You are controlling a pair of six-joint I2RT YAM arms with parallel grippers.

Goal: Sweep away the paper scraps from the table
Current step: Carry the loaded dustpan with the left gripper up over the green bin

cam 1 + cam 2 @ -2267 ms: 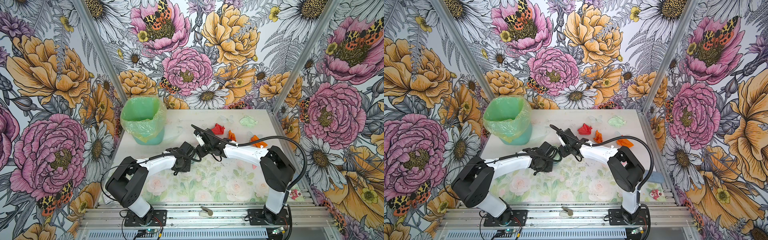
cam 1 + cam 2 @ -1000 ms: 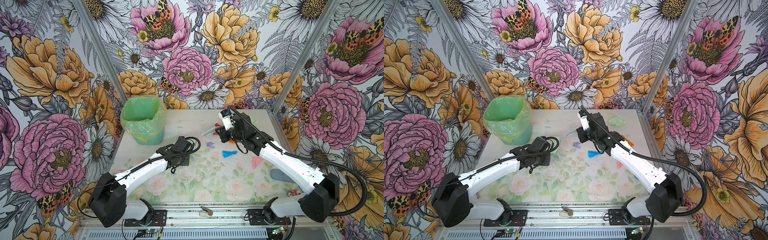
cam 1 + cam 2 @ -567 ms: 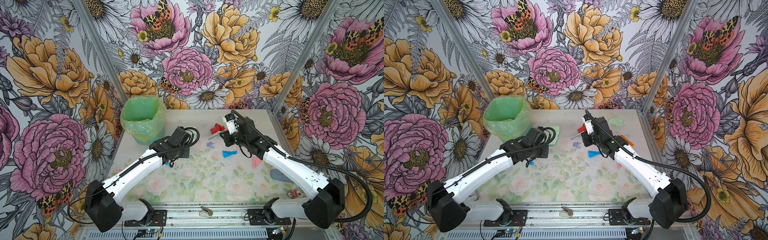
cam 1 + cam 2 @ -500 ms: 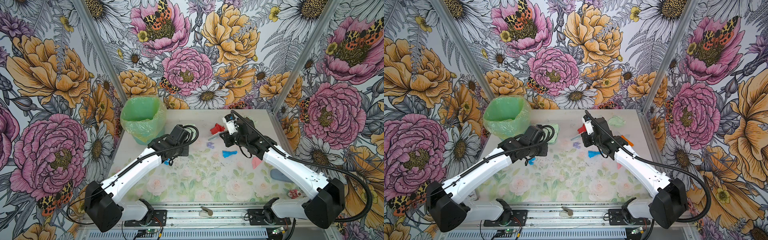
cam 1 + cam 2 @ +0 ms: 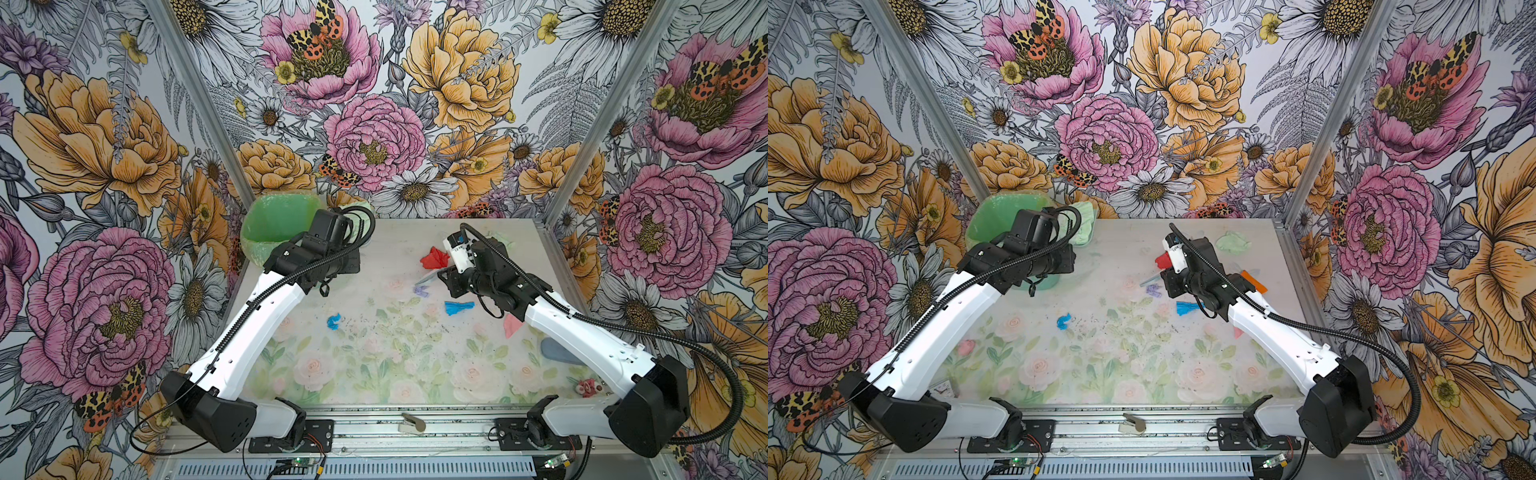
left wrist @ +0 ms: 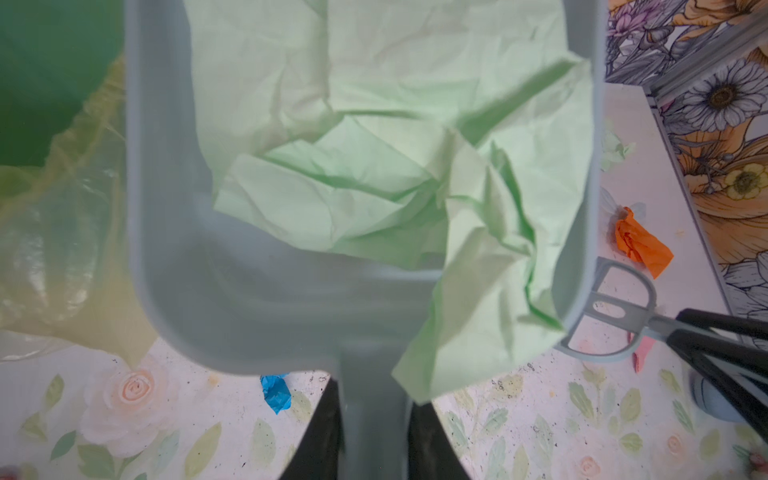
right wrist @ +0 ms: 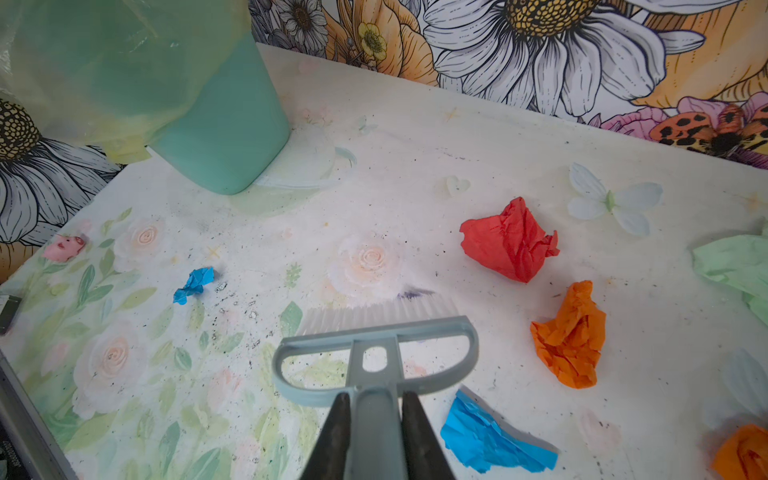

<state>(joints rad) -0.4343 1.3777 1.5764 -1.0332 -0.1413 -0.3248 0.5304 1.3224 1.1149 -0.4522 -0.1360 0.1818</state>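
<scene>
Dumping seems the current step, left gripper (image 6: 374, 419) clamping the dustpan (image 6: 249, 299) with a pale green scrap (image 6: 374, 166) ahead of its jaws by the bin (image 6: 45, 83); next the right gripper (image 7: 376, 419), clamped on the brush (image 7: 374, 332), must sweep paper scraps (image 7: 509, 241) lying on the table (image 7: 415, 166) beyond its jaws.

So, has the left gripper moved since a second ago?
Yes. The left gripper, shut on the dustpan, has gone toward the back-left corner, up beside the green bin.
</scene>
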